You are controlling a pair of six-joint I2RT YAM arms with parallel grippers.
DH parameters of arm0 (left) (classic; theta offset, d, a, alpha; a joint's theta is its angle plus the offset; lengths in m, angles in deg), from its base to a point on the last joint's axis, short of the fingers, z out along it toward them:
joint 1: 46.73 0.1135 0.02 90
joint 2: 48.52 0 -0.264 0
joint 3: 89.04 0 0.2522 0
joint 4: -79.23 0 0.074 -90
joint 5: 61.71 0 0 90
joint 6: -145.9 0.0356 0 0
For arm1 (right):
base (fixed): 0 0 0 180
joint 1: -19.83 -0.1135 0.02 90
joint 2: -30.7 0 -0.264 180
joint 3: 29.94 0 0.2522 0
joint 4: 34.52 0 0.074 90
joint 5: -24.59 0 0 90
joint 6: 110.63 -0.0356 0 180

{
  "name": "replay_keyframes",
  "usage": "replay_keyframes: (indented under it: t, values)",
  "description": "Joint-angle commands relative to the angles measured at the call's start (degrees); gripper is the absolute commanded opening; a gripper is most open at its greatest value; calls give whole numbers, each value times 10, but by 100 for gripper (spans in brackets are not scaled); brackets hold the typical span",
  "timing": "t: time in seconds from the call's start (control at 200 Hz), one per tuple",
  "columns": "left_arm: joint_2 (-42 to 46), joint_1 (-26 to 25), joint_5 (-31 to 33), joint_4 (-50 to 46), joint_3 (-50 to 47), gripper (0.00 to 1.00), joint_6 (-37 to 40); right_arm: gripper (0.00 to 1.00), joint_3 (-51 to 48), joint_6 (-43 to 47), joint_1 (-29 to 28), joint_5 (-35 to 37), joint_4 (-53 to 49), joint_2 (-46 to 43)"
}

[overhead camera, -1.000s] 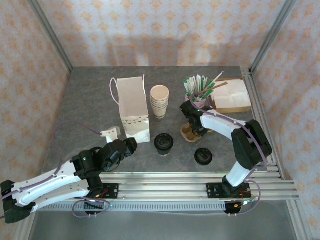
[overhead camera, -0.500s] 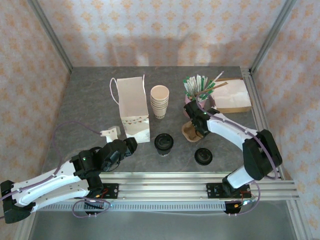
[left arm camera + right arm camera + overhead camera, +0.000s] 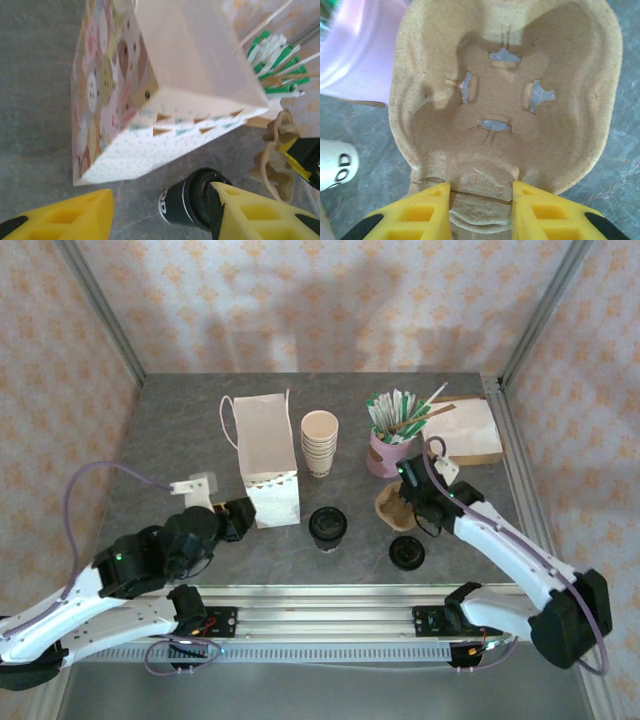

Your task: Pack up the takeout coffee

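The right gripper (image 3: 481, 192) pulls back, pinching the rim of the pulp carrier (image 3: 386, 502); the left gripper (image 3: 236, 516), half open and empty, noses up to the bag (image 3: 268, 455). The takeout coffee (image 3: 328, 527) sits untouched by the worktop's front edge.

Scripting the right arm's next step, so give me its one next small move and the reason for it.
Probably keep the right gripper closed on the raised pulp cup carrier and level it. Its fingers hold the carrier tilted by its near rim tab, and the takeout coffee stands on the table beside the paper bag, not yet in a carrier.
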Motion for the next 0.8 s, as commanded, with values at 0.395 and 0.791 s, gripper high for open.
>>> replay_keyframes:
  t: [0.395,0.791]
  values:
    - [-161,134,116,-43,274,73,239,25,179,322,-1,2,-92,-106]
    - [-206,298,-104,-43,327,74,206,29,147,329,0,0,-113,-136]
